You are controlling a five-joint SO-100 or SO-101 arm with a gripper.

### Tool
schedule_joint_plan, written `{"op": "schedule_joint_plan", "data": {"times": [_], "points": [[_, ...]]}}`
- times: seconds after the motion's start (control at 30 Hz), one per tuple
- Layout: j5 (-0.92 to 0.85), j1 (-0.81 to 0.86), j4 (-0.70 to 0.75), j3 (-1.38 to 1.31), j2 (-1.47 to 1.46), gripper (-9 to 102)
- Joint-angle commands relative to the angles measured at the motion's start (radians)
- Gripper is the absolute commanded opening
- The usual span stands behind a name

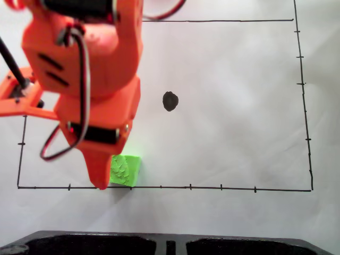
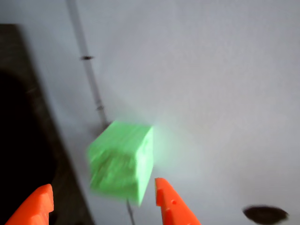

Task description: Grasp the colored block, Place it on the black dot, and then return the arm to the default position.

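Note:
The lime-green colored block [image 1: 126,170] sits on white paper, on the bottom border line of the drawn rectangle. The orange arm [image 1: 87,64] reaches over it from the upper left, and its pointed finger [image 1: 99,172] comes down just left of the block. My gripper [image 1: 106,179] is open. In the wrist view the colored block [image 2: 122,161] lies in front of the gap of the gripper [image 2: 101,208], whose two orange fingertips [image 2: 171,206] stand apart and do not touch it. The black dot [image 1: 170,101] lies up and to the right of the block, and the wrist view shows the black dot [image 2: 266,214] at its lower right.
A thin black border line [image 1: 212,187] with tick marks frames the white paper. A dark tray [image 1: 170,245] runs along the bottom edge of the fixed view, close below the block. The paper right of the dot is bare.

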Motion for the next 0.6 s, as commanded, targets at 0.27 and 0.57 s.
{"op": "schedule_joint_plan", "data": {"times": [0.27, 0.57], "points": [[0.055, -0.040, 0.023, -0.181, -0.141, 30], [0.061, -0.058, 0.020, -0.201, -0.196, 30]]}}
